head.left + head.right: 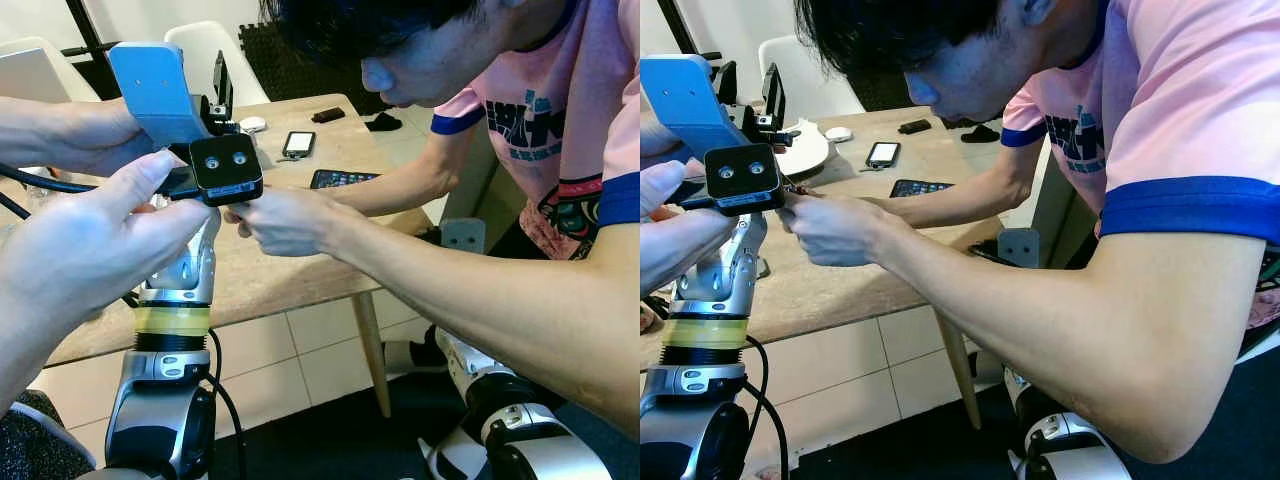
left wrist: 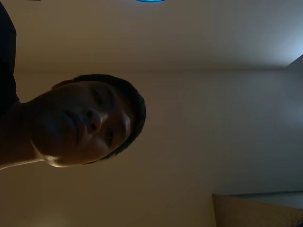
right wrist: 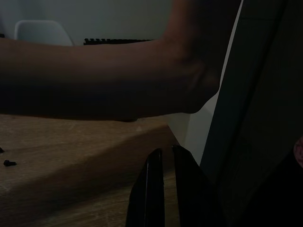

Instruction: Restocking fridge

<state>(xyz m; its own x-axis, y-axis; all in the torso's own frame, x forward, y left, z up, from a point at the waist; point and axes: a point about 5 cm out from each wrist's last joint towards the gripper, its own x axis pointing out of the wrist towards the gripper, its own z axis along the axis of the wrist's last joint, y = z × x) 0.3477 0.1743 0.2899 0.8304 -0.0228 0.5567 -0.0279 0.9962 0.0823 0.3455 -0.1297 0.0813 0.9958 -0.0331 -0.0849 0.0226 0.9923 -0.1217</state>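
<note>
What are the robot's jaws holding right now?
Nothing that shows. The right gripper has its jaws nearly together with nothing between them, beside the wooden table. People's hands hold the raised left arm's black camera box.

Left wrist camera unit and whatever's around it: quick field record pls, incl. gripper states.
scene: left arm raised by a wooden table
wrist camera unit: held by two people's hands
person in pink shirt: hand at the unit's side
second person: hand gripping from the robot's left
on table: two phones, small black items
left gripper: black fingers pointing up, state unclear
right gripper: fingers shut, near table edge
fridge task: not under way
</note>
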